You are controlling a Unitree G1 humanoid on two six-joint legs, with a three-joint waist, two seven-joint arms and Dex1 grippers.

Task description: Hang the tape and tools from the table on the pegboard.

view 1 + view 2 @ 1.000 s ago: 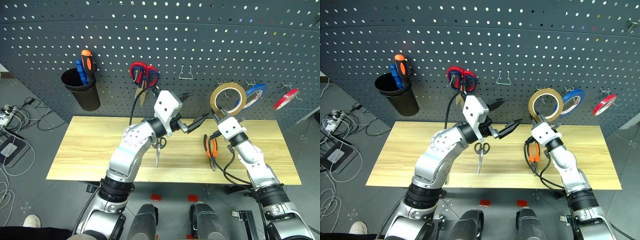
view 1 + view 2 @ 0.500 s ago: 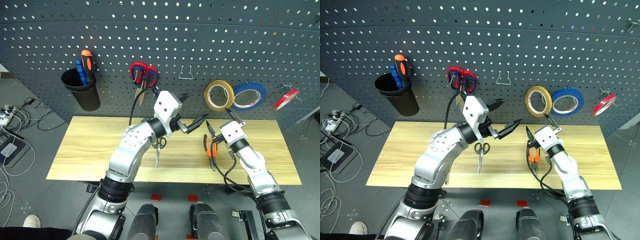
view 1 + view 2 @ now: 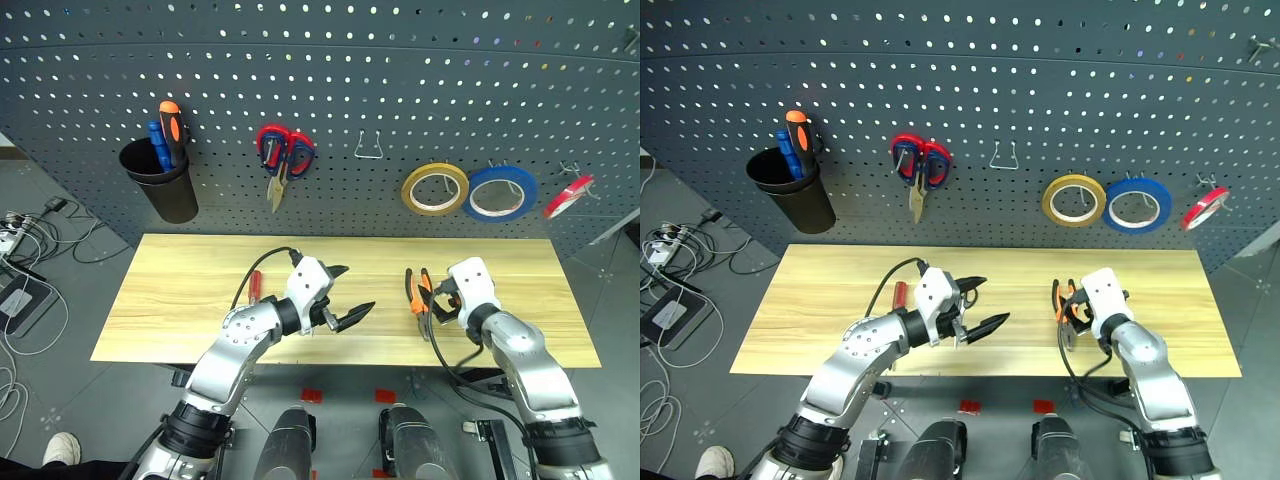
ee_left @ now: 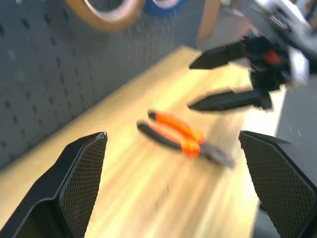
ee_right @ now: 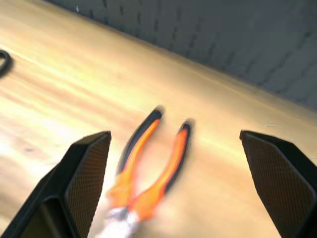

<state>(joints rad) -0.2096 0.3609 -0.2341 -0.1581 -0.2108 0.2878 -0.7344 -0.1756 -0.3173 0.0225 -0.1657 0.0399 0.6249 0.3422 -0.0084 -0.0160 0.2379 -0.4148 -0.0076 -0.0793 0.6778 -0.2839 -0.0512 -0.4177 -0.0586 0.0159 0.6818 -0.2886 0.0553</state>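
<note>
Hovering over the surface [image 3: 180,290], my right hand [image 3: 428,303] hangs with its fingers spread and empty, right above the pliers [image 3: 417,297]. My left hand [image 3: 345,296] is likewise spread wide and holds nothing, further along the surface from the pliers.

The pliers lie flat on the pale wood, well below the pegboard [image 3: 400,90], almost straight under the tape [image 3: 434,189], which already hangs on a hook beside the blue roll [image 3: 498,193]. Their long axis runs roughly front to back: the orange-and-black handles point toward the pegboard and stand slightly splayed, the steel nose points toward the front edge.

I judge them rigid and fairly heavy for their length, with the weight toward the steel head. The rubbery handle sleeves should give good friction, while bare metal would be slick. So I would take hold across both handles near the pivot, squeezing them together, so the head does not swing down. The screwdriver [image 3: 255,285], red-handled, lies beyond my left hand from the pliers.
</note>
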